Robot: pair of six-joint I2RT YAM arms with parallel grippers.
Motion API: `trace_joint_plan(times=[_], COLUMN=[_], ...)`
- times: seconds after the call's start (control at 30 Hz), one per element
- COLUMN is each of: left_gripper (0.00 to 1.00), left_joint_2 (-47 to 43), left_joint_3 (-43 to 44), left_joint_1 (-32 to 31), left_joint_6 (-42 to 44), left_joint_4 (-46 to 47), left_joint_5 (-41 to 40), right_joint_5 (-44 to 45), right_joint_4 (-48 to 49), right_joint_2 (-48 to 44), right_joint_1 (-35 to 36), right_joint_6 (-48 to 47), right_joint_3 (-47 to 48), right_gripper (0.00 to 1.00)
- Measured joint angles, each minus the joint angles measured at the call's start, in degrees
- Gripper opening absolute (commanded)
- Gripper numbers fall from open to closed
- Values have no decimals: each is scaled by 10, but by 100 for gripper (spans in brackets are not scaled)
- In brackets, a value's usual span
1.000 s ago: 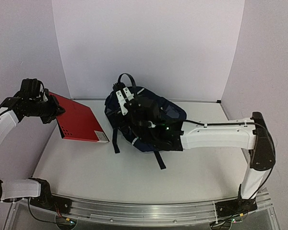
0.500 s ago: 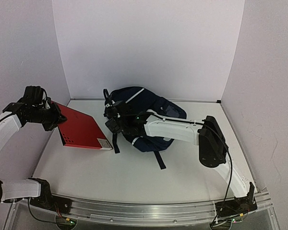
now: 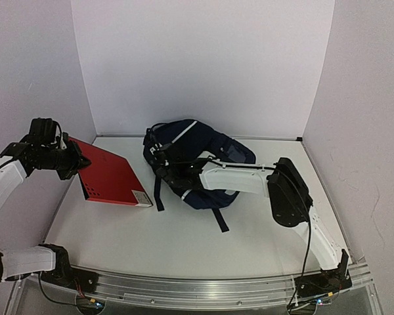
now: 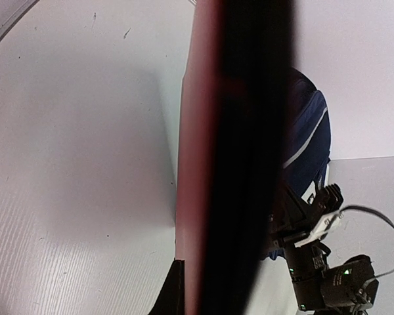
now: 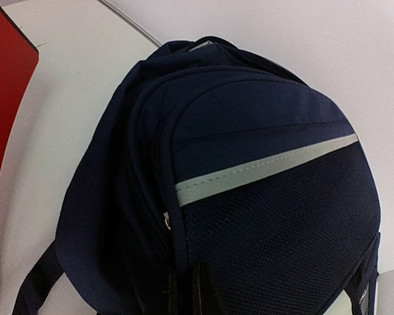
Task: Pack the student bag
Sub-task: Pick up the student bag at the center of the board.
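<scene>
The red book sits tilted at the left, its far-left corner clamped in the left gripper, its long edge running near-right toward the bag. Just right of it, the right gripper is closed against the left end of the student bag, which lies centre, toward the far side; whether fabric is pinched I cannot tell. So the book's way in looks to be rightward.
</scene>
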Motion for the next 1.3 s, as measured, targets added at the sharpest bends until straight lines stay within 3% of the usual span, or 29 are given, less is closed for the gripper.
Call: trace_joint_plan(times=[0.2,0.23,0.4,0.57,0.63,0.87,1.3], left_gripper=[0,0,0,0,0,0,0], left_joint_2=[-3,-4,-8,-11,-16,-33,-34], left_joint_3=[0,1,4,12,14,14,12], left_joint_1=[0,0,0,0,0,0,0], left_joint_6=[8,11,19,30,31,32,32], left_joint_4=[-11,-14,-23,-31,-36,-44,-44], left_joint_5=[-6,-9,-15,-16,-16,-15,4], right_joint_5=[-20,-19,-7,9,14,39,138], right_joint_4=[33,37,16,-41,-55,-75,-197], right_joint_2=[-186,-222,-364,-441,-467,-456,-102], right_joint_1=[6,8,11,7,12,78,84], right_joint_6=[55,72,158,236,255,298,310], right_joint_3=[-247,-291,-448,-500,-499,-353,-9], right_gripper=[0,4,50,91,98,98,98])
